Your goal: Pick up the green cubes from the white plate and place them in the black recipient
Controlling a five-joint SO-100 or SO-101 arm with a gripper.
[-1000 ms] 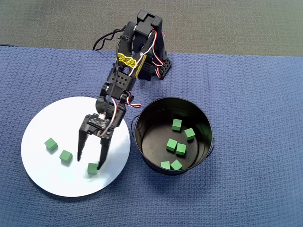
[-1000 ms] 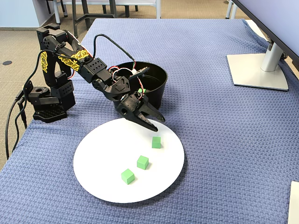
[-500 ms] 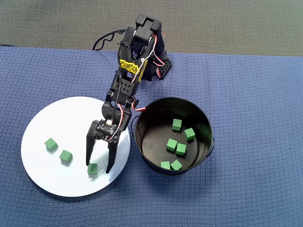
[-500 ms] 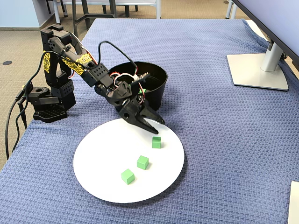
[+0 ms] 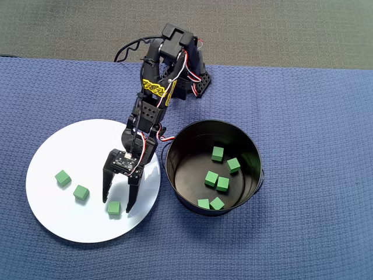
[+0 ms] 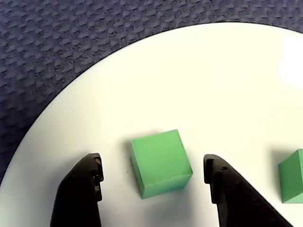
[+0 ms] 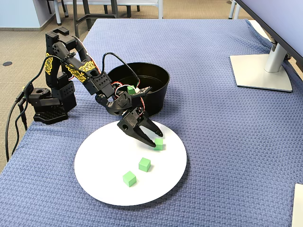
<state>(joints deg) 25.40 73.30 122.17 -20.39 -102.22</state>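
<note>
1. From the overhead view I see the gripper (image 5: 118, 203) lowered over the white plate (image 5: 64, 224), its two black fingers partly open with one green cube (image 5: 113, 207) sitting between the tips.
2. In the wrist view that cube (image 6: 161, 163) rests flat on the plate (image 6: 199, 80), with a clear gap between it and each finger (image 6: 80, 189); I see no contact on either side, so nothing is pinched.
3. The wrist view also shows the edge of a second cube (image 6: 293, 176) at the right border, apart from the gripper.
4. Taking the plate as my landmark in the overhead view: the cube between the fingers lies near the plate's lower rim, on the side toward the black pot (image 5: 256, 181). Two more cubes (image 5: 81, 192) lie on the plate farther from the pot, and the farthest one (image 5: 63, 178) sits toward the plate's left edge.
5. The black pot stands just off the plate's right edge on the blue woven cloth (image 5: 315, 116); I cannot tell whether they touch. I count six green cubes (image 5: 217, 154) lying on its shiny floor.
6. The fixed view agrees: the arm (image 7: 90, 75) reaches from its base, beyond the plate, down to the plate (image 7: 104, 189), fingertips around the cube (image 7: 158, 143) nearest the pot (image 7: 158, 97).
7. Well beyond the plate in that view, a monitor stand (image 7: 262, 71) rests on the cloth.
</note>
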